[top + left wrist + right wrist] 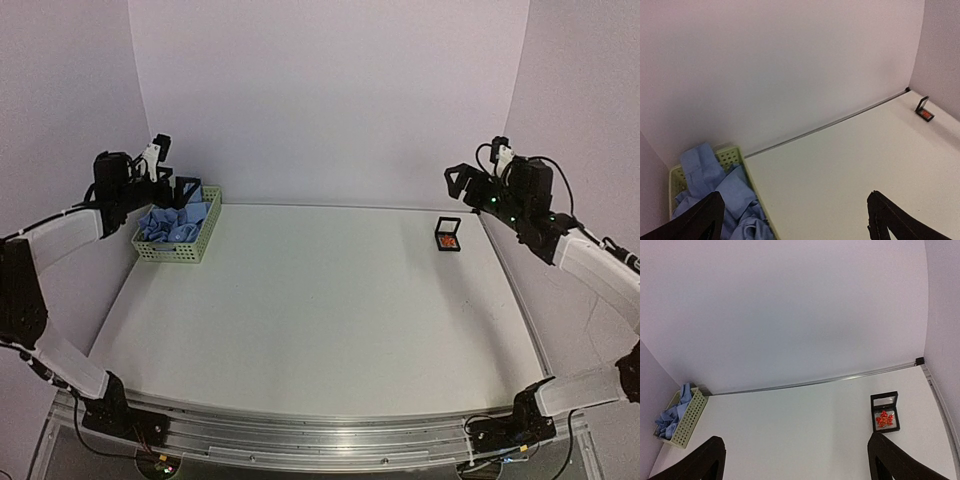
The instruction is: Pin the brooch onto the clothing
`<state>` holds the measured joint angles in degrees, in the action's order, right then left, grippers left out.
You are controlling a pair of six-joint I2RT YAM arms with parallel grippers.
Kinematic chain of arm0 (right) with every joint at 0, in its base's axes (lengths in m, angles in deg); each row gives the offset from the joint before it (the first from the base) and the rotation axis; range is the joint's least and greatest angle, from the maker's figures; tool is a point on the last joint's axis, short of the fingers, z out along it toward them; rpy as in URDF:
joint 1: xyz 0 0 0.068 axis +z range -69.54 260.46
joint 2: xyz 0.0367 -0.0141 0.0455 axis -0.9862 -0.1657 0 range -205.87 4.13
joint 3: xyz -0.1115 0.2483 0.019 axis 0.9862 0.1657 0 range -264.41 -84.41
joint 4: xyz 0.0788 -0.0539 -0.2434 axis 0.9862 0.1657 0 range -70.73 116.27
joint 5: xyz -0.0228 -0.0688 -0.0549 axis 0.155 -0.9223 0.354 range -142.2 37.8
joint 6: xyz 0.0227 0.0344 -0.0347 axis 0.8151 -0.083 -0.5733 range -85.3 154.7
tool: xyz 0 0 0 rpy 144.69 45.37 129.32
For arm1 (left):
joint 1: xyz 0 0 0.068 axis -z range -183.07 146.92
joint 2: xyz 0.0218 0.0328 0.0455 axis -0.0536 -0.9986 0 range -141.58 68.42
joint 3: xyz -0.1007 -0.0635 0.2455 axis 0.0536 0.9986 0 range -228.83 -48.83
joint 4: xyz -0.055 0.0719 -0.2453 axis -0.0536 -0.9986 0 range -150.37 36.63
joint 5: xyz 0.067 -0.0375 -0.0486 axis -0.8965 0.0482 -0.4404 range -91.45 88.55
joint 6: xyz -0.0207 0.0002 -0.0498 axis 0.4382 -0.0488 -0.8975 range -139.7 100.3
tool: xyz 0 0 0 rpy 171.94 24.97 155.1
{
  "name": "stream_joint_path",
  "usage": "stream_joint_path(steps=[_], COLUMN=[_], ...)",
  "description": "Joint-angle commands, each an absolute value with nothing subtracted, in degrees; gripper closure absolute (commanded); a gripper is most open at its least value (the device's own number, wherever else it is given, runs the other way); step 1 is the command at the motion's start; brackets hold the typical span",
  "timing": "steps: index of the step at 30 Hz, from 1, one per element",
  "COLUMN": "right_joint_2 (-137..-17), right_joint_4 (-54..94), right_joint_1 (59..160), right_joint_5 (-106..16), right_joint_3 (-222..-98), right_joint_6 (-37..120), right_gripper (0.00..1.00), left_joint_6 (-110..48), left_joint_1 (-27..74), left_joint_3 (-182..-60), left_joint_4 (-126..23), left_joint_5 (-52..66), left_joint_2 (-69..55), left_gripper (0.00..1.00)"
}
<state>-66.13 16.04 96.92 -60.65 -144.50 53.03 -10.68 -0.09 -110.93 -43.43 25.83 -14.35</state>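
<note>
The brooch (449,241) is a tiny orange-red ornament lying in an open black square box (448,233) at the far right of the table. It also shows in the right wrist view (883,418). The light blue shirt (170,222) is crumpled in a pale green basket (178,252) at the far left; the left wrist view shows it too (715,187). My left gripper (185,188) hovers open and empty high above the table by the basket's near end. My right gripper (458,180) hovers open and empty above and on the near side of the box.
The basket rim (751,185) sits below my left fingers (890,215). The box (885,411) lies just ahead of my right fingers (895,457), near the back wall and the right wall. The basket also shows far left in the right wrist view (687,422).
</note>
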Motion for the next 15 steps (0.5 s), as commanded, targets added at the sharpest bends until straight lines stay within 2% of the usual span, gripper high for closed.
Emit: stream_joint_path(steps=[1,8,15], right_joint_2=[-69.36,-70.51,-71.03], right_joint_4=[24.76,26.04,26.65], right_joint_1=[101.22,106.02,109.41], right_joint_5=[-62.48,-62.77,-64.72], right_joint_3=[-149.14,-150.26,-150.34], right_joint_6=[56.04,57.09,56.73], right_gripper=[0.02,0.02,0.02], left_joint_6=[-1.39,-1.42,-3.04], left_joint_1=[-0.1,-2.74,-4.22], left_joint_3=[-126.26,-154.5,-168.99], left_joint_4=[-66.8,-87.8,-96.87], left_joint_5=[14.34,3.21,4.28], left_joint_2=[-25.57,-49.73,-65.23], left_gripper=[0.0,0.02,0.0])
